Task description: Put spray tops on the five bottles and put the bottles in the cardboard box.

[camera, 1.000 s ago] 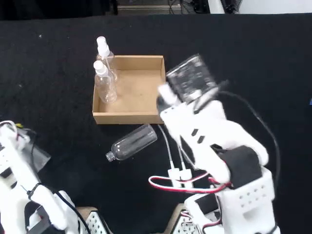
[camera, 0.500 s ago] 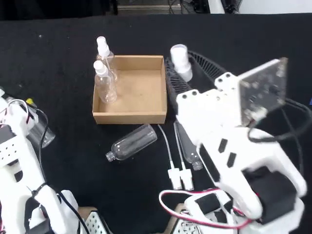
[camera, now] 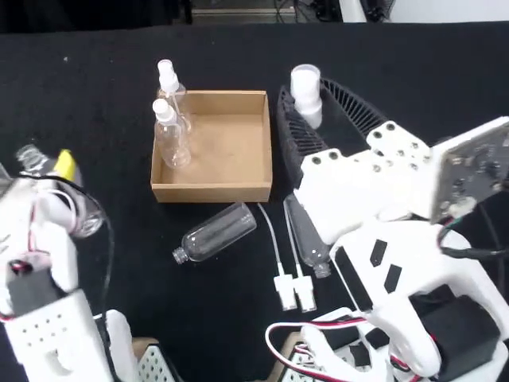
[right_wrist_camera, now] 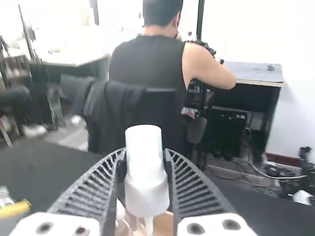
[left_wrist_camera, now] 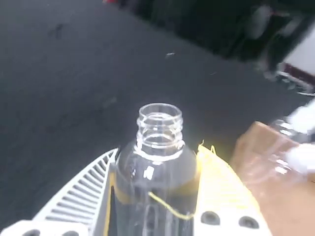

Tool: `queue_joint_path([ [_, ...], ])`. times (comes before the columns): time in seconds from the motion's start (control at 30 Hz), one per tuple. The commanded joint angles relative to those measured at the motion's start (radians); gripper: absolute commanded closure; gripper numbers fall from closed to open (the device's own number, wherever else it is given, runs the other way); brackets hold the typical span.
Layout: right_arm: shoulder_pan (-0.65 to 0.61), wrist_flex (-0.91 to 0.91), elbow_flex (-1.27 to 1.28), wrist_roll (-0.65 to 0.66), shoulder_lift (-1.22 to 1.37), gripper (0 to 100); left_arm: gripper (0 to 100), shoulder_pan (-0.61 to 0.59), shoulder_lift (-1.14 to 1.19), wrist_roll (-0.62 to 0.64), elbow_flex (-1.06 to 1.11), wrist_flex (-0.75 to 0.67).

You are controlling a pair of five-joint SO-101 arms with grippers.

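While the left claw (left_wrist_camera: 158, 151) grips an uncapped bottle (left_wrist_camera: 157, 169), the right claw (right_wrist_camera: 144, 153) clamps a spray top (right_wrist_camera: 143, 177).

In the left wrist view the open bottle (left_wrist_camera: 156, 162) is cut off below its shoulder by the picture's edge. To its right, the cardboard box (left_wrist_camera: 268, 196) and the capped bottles (left_wrist_camera: 295, 157) are a blur. The spray top (right_wrist_camera: 144, 172) loses its tube at the edge of the right wrist view. From above, the right arm (camera: 374, 183) covers one side of a lying bottle (camera: 308, 239).
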Motion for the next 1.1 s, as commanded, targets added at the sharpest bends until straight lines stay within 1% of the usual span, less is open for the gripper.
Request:
queue_joint_path([
  [0.0, 0.023, -0.057, -0.058, -0.04, -0.007, 96.9, 93, 0.11, -0.152, -0.003, 0.047, -0.049],
  [0.1, 0.018, -0.074, -0.059, -0.04, -0.007, 96.9, 93, 0.162, -0.226, -0.003, 0.07, -0.041],
  [0.3, 0.018, -0.083, -0.058, -0.04, -0.004, 96.9, 93, 0.243, -0.442, -0.003, 0.205, -0.048],
  [0.4, 0.018, -0.137, -0.038, -0.041, -0.002, 96.9, 93, 0.302, -0.563, -0.003, 0.26, -0.048],
  [0.5, 0.012, -0.221, 0.016, -0.041, -0.005, 96.9, 93, 0.348, -0.537, -0.005, 0.266, -0.048],
  [0.57, -0.014, -0.265, 0.051, -0.041, -0.005, 96.9, 93, 0.381, -0.531, -0.005, 0.266, -0.052],
  [0.73, -0.052, -0.325, 0.122, -0.041, -0.007, 96.9, 93, 0.458, -0.548, -0.003, 0.354, -0.219],
  [0.8, -0.058, -0.344, 0.14, -0.041, -0.007, 96.9, 93, 0.481, -0.549, 0.003, 0.389, -0.236],
  [1.03, -0.054, -0.368, 0.163, -0.041, -0.007, 96.9, 94, 0.504, -0.551, 0.005, 0.418, -0.249],
  [1.07, -0.057, -0.377, 0.163, -0.041, -0.007, 96.9, 94, 0.503, -0.551, 0.005, 0.427, -0.272],
])
